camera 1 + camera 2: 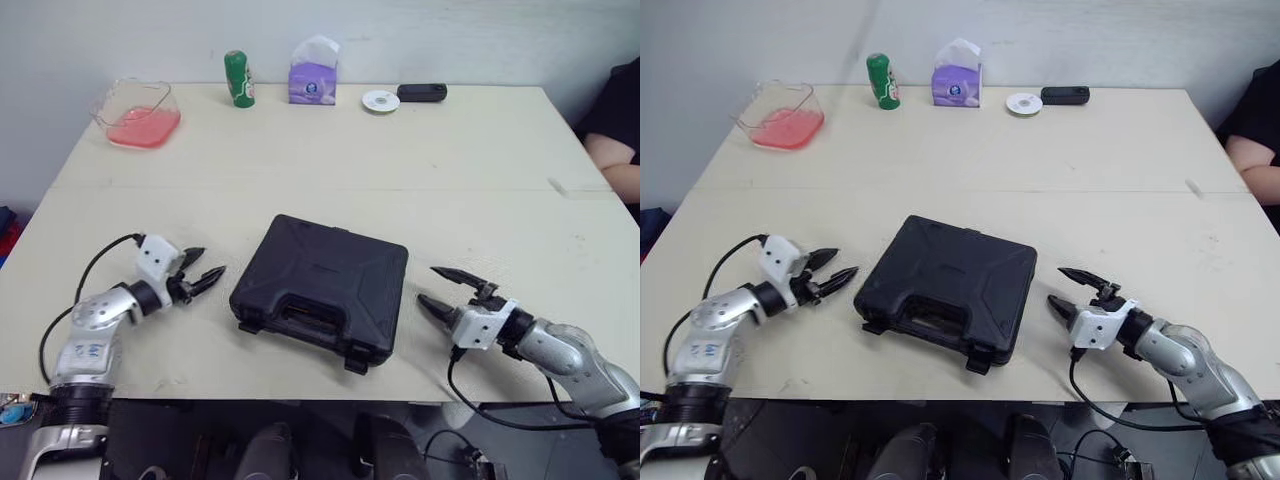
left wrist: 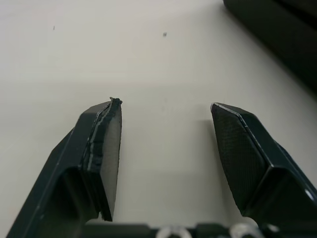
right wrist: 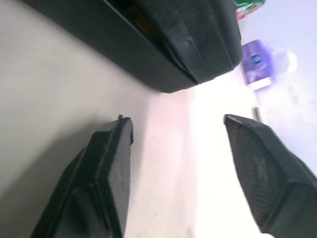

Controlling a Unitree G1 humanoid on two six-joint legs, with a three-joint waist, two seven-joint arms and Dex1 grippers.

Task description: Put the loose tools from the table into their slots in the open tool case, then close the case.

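One case point(image 1: 320, 285): black, lid closed, flat on the bench point(image 1: 480, 180) near its front edge, between the two arms.
Long axis: left to right, the right end turned a little nearer the robot; the handle edge faces the robot.
Left pincer point(image 1: 208, 262): fingers apart, empty, just left of the case.
Right pincer point(image 1: 430, 284): fingers apart, empty, just right of it.
Far edge: pink tub point(image 1: 138, 115), green bottle point(image 1: 238, 78), tissue box point(image 1: 313, 78).

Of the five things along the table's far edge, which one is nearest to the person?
The flat black device, at the right end of the row beside the white disc; the other four lie further left, away from the person.
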